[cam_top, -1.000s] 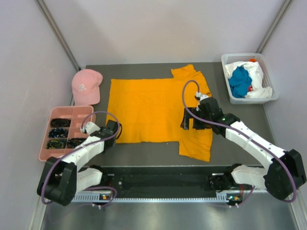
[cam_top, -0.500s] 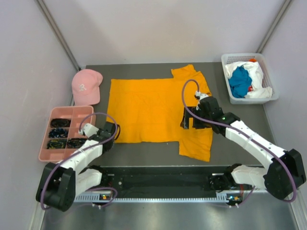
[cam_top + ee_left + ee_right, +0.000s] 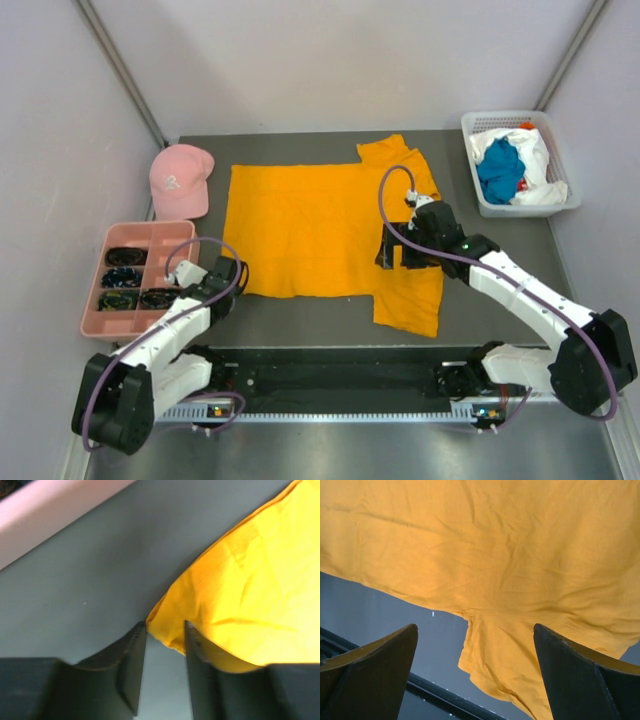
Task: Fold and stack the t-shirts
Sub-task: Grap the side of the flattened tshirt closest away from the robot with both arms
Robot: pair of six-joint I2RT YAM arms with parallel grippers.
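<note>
**Left arm on the hem corner, right arm waiting over the sleeve**

- Far left: pink compartment tray (image 3: pixel 100 262) and pink baseball cap (image 3: pixel 180 178) are sitting off the cloth. Not task items, though the left arm is right beside the tray.
- Left gripper (image 3: pixel 232 272) is sitting low at the near-left corner of the orange t-shirt (image 3: pixel 310 225). In the wrist view its fingertips (image 3: pixel 140 630) are straddling that corner with only a narrow gap, and the cloth is filling the gap at the tips. Can't tell if it's pinching or only bracketing the corner. Likely reason for the spot: a corner is the only liftable edge on a flat shirt.
- The orange shirt is lying spread flat mid-table (image 3: pixel 300 320), one sleeve pointing far and one near, both on the right side. No fold in it yet, so I'm reading this as the start of the first fold.
- Right gripper (image 3: pixel 395 255) is hovering over the shirt by the near sleeve, fingers spread wide and holding nothing. The wrist view is showing the hem-sleeve notch between them. It's probably staged to take the matching edge so that both sides lift together.
- Far right: white basket (image 3: pixel 525 207) is holding a teal-blue t-shirt (image 3: pixel 500 172) and a white t-shirt (image 3: pixel 537 152), both crumpled and waiting their turn.
</note>
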